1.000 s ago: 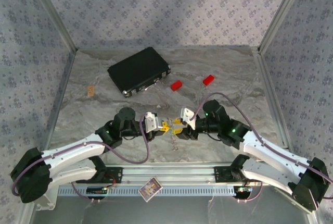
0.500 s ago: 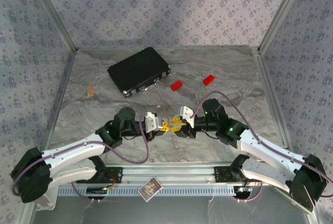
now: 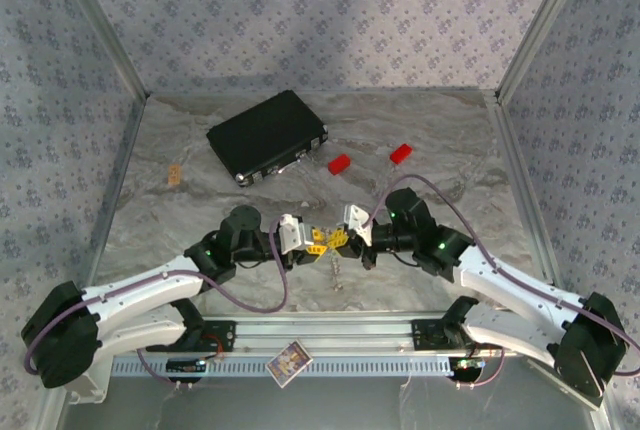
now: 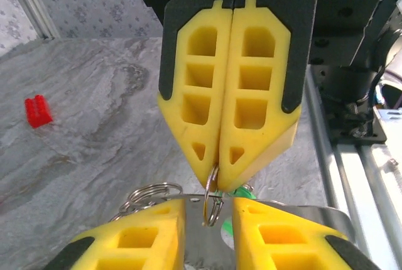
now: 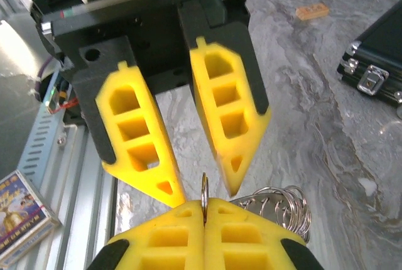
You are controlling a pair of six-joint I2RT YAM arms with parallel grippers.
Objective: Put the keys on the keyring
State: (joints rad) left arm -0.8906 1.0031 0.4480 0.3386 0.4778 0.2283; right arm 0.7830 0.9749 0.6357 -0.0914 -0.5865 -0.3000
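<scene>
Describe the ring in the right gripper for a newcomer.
Near the table's front edge, the left gripper faces the right gripper tip to tip. The right's shut yellow fingers pinch one small silver split ring. Unlike the bunched rings beside it, it is gripped upright.

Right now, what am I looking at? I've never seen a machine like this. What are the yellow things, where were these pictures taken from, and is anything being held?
These are two robot arms bolted at the near edge of a table. One picture looks down from above. The other two come from a small camera on each wrist, so each shows its own yellow fingers at the bottom and the other arm's fingers ahead. Those yellow fingers are each arm's end effector, the part that grasps. The right end effector is shut on a small metal ring. The left end effector is open and faces it tip to tip. Farther back on the table lie a black case and two red blocks.
</scene>
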